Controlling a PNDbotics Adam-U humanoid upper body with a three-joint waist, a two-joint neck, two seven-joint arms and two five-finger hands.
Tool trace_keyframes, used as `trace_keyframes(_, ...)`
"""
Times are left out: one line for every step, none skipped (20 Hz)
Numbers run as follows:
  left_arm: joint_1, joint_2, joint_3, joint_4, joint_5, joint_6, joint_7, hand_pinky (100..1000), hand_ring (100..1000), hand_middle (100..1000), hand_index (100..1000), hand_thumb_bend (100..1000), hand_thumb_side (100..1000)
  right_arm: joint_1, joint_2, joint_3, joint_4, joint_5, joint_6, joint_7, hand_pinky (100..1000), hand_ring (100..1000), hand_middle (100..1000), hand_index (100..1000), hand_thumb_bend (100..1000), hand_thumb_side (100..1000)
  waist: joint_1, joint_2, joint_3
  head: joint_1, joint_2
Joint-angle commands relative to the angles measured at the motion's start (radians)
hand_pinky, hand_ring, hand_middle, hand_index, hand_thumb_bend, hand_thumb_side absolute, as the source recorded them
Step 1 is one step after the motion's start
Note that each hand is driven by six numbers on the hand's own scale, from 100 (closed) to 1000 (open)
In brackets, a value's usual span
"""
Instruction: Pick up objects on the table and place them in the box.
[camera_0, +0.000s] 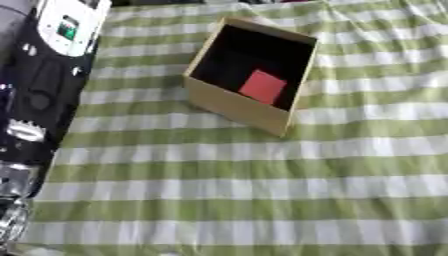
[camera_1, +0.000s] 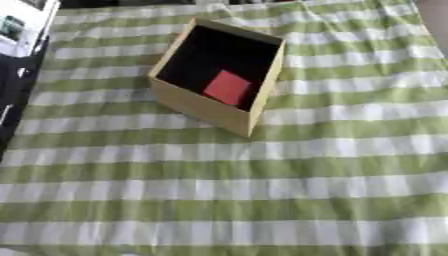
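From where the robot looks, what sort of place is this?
Probably a lab test bench: a table under a green-and-white checked cloth, an open box holding a red block, and dark equipment at the left edge.

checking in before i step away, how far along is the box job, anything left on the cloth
Done: a red block already lies inside the box, against its dark interior. In hand: nothing, since neither robot hand shows in either view. Left: no loose object shows on the green and white striped cloth around the box, so the job looks finished or close to it, as far as these views reach.
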Motion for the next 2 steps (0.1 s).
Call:
trace_keyframes(0.036, 0.039, 0.053, -0.096, 0.053, 0.026, 0.052, 925, 604, 595, 812, 260, 304, -0.011, -0.021, -0.013, -0.02, 0.006, -0.008, -0.009, 898, 740, 710, 882, 100, 553, -0.01, -0.025, 0.006, -0.008, -0.006)
trace_keyframes(0.06, 0.039, 0.067, -0.12, 0.069, 0.038, 0.067, 930, 602, 594, 811, 260, 307, -0.011, -0.022, -0.015, -0.02, 0.007, -0.009, -0.011, 898, 740, 710, 882, 100, 552, -0.015, -0.023, 0.012, -0.013, -0.01)
